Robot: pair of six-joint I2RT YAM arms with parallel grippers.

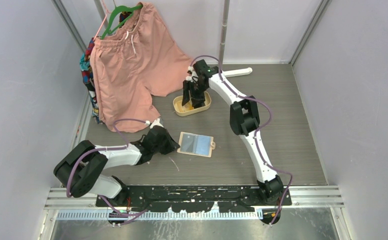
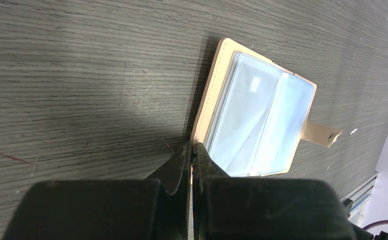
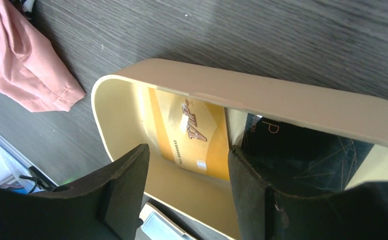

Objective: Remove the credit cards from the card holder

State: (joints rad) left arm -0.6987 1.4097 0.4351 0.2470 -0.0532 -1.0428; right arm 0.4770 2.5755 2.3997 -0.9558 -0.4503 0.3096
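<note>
Your left gripper [image 2: 192,156] pinching the card holder [image 2: 254,125] at its corner, holder lying open on the counter [image 2: 82,75], right gripper [image 3: 187,172] spread wide over the tan tray [image 3: 262,95], orange card [image 3: 192,132] and black card [image 3: 302,150] inside

Black card [image 3: 302,155] bears a "P"; lettering on orange card [image 3: 192,132] is unreadable.

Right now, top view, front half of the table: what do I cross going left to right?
left gripper → card holder → right arm
</note>
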